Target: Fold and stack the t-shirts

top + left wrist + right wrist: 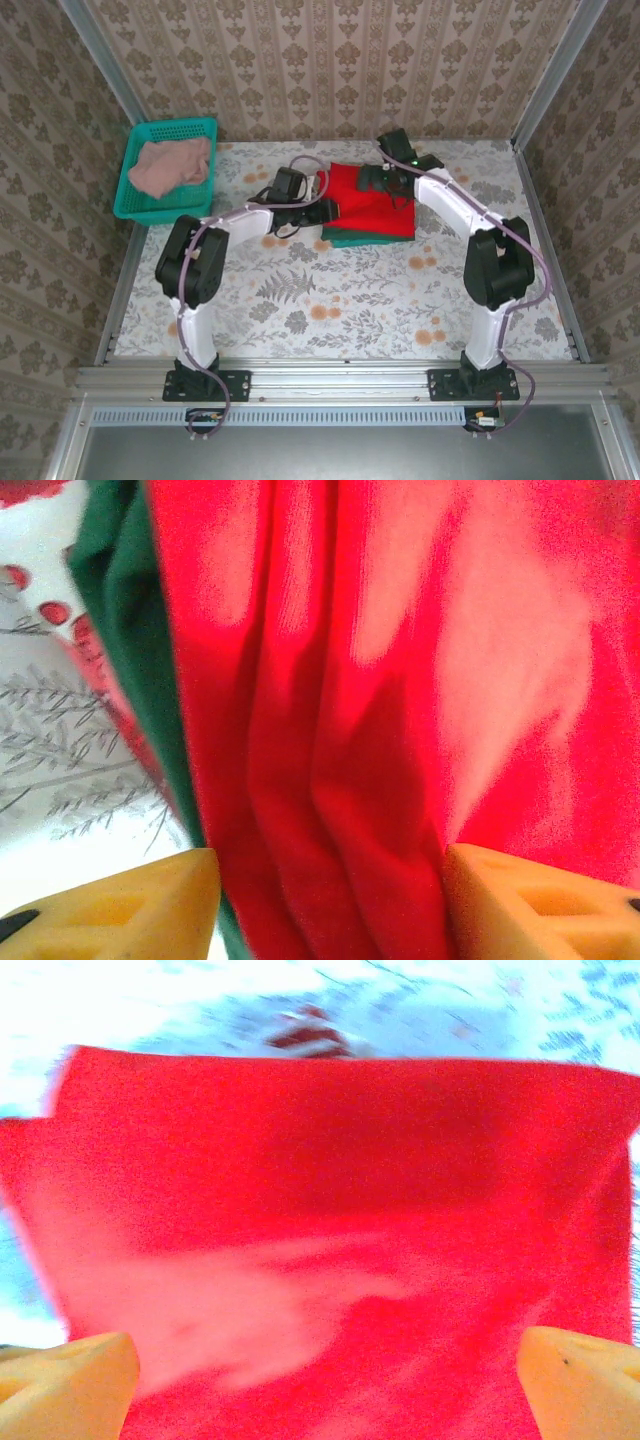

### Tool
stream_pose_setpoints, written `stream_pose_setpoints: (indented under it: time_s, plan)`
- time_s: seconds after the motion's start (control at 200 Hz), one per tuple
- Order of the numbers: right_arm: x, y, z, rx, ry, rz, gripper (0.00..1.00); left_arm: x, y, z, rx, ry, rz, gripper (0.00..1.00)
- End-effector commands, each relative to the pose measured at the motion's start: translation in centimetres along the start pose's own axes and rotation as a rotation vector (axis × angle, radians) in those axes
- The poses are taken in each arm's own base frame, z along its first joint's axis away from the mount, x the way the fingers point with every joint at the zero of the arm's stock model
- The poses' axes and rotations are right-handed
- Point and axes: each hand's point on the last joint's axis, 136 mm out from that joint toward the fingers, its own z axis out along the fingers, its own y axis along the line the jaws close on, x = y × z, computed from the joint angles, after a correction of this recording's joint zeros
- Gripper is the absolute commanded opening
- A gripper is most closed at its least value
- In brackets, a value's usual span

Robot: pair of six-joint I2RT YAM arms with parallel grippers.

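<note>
red t-shirt (368, 200) folded on green t-shirt (345, 240), mid-table | pink t-shirt (170, 165) in basket (135, 205) | left gripper (325, 880) jaws apart astride red fold | right gripper (325, 1380) jaws wide, empty | risk: withdrawing fingers drag fold, skewing stack

No writing, label, brand, number or sign can be read anywhere. The red t-shirt (366, 198) shows only plain cloth, with no print legible from overhead or from either wrist camera. The wallpaper (330, 65) and the desk (330, 300) cover carry leaf and flower patterns, not lettering. The teal basket (165, 170) bears no visible marking.
</note>
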Motion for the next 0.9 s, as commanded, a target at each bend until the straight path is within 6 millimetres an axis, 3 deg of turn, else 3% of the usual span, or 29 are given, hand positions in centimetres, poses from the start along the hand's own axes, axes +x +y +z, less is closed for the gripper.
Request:
stream_pose_setpoints:
  time_s: [0.0,0.045,0.08,0.165,0.27,0.375,0.545,0.745,0.895]
  plan:
    - [2.3,0.9,0.7,0.081,0.019,-0.075,0.98,-2.1,-1.3,-5.3,0.010,-0.080,0.008,0.67]
    - [3.2,1.4,1.9,0.088,0.049,-0.082,0.96,-1.7,-1.3,-6.8,0.006,-0.093,0.002,0.68]
    - [4.0,1.8,2.9,0.100,0.071,-0.099,0.95,-2.1,0.4,-8.4,-0.020,-0.125,-0.031,0.68]
    - [5.5,2.6,4.7,0.159,0.109,-0.165,0.95,-1.5,2.1,-12.0,-0.049,-0.183,-0.063,0.71]
    - [6.8,1.9,6.6,0.268,0.163,-0.258,0.96,0.0,4.6,-15.3,-0.101,-0.214,-0.099,0.73]
    - [7.1,-1.2,7.6,0.402,0.217,-0.325,0.96,1.4,6.4,-17.3,-0.139,-0.225,-0.122,0.75]
    - [6.6,-7.5,8.3,0.413,0.303,-0.283,0.93,2.5,8.2,-18.7,-0.161,-0.224,-0.153,0.76]
    - [3.4,-14.2,9.8,0.339,0.309,-0.231,0.94,2.5,9.4,-19.6,-0.169,-0.239,-0.177,0.76]
    - [0.3,-20.8,10.2,0.418,0.306,-0.181,0.94,2.8,9.9,-20.0,-0.178,-0.241,-0.179,0.76]
